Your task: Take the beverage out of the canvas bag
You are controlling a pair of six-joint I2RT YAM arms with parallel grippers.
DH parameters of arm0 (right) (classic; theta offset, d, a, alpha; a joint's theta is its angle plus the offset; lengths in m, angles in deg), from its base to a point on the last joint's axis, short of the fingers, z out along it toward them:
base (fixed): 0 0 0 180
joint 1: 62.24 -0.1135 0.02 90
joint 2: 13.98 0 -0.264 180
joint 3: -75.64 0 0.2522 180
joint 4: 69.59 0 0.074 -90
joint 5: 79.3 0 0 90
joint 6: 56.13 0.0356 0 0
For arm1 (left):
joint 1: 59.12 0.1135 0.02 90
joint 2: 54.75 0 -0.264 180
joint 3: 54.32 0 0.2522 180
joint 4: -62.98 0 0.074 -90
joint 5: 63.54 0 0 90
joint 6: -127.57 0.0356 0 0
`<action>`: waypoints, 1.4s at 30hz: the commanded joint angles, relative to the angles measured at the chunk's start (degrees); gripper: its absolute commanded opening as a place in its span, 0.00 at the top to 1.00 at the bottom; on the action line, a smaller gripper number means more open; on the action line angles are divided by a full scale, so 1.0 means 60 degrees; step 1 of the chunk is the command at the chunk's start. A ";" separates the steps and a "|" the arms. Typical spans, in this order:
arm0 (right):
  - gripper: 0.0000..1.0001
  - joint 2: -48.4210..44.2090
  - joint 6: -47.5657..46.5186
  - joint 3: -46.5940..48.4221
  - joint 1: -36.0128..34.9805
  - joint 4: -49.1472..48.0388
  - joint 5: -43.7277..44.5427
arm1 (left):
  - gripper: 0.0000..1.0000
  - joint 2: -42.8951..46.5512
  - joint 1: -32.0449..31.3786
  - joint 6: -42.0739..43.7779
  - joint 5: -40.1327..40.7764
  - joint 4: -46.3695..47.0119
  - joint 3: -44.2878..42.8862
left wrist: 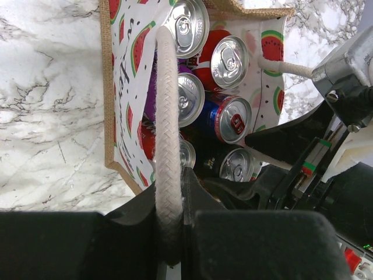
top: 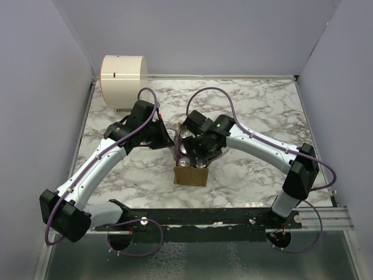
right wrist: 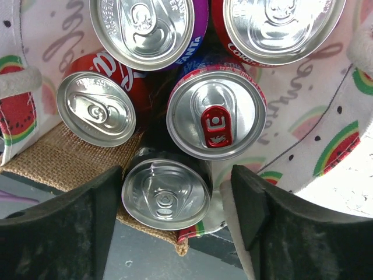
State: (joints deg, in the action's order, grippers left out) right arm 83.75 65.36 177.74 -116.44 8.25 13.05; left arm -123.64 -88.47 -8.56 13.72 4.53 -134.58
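Observation:
The canvas bag (top: 190, 174) stands at the table's middle, tan outside with a watermelon-print lining (left wrist: 125, 76), and holds several upright cans. My left gripper (left wrist: 175, 221) is shut on one white rope handle (left wrist: 166, 116) and holds it up at the bag's left side (top: 169, 140). My right gripper (right wrist: 175, 198) is open over the bag's mouth (top: 198, 153). Its fingers (right wrist: 70, 227) straddle a black can (right wrist: 166, 192) at the bag's edge, and the right finger stands apart from the can. Next to it are a blue can with a red tab (right wrist: 217, 115), a red cola can (right wrist: 96, 109) and a purple can (right wrist: 143, 26).
A cream cylindrical container (top: 122, 76) stands at the back left corner. The second handle (left wrist: 285, 68) runs towards my right arm (left wrist: 344, 76), which crowds the bag's right side. Grey walls enclose the marble table (top: 262, 116) on three sides.

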 commanded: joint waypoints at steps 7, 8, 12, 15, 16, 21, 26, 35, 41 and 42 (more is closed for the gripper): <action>0.33 0.0132 0.0432 -0.0623 -0.0330 -0.0399 0.0321 | 1.00 0.0417 0.0056 0.0032 -0.0103 -0.0116 0.0162; 0.32 0.0139 0.0461 -0.0661 -0.0354 -0.0427 0.0351 | 1.00 0.0444 0.0045 0.0027 -0.0105 -0.0112 0.0189; 0.30 0.0239 0.0523 -0.0767 -0.0482 -0.0443 0.0531 | 1.00 0.0508 0.0057 0.0012 -0.0127 -0.0111 0.0258; 0.30 0.0320 0.0539 -0.0912 -0.0558 -0.0521 0.0667 | 1.00 0.0531 0.0057 0.0010 -0.0156 -0.0125 0.0285; 0.30 0.0348 0.0539 -0.0946 -0.0575 -0.0547 0.0698 | 1.00 0.0537 0.0057 0.0025 -0.0149 -0.0129 0.0282; 0.31 0.0484 0.0593 -0.0944 -0.0697 -0.0547 0.0836 | 1.00 0.0511 0.0060 0.0097 -0.0228 -0.0140 0.0297; 0.43 0.0440 0.0639 -0.0579 -0.0840 -0.0374 0.0888 | 1.00 0.0498 0.0064 0.0143 -0.0292 -0.0144 0.0326; 0.66 0.0189 0.0767 0.0282 -0.0928 0.0286 0.0915 | 1.00 0.0516 0.0071 0.0137 -0.0427 -0.0043 0.0464; 0.74 0.0126 0.0784 0.1167 -0.0942 0.0887 0.0963 | 1.00 0.0525 0.0075 0.0117 -0.0459 0.0005 0.0464; 0.75 0.0129 0.0787 0.1337 -0.0943 0.1007 0.0950 | 1.00 0.0533 0.0072 0.0128 -0.0469 0.0019 0.0469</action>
State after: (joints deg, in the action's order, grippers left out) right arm 85.78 68.57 179.64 -120.81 10.24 18.98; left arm -121.71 -88.31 -8.31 12.46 4.18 -132.25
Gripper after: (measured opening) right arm 0.577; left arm 0.105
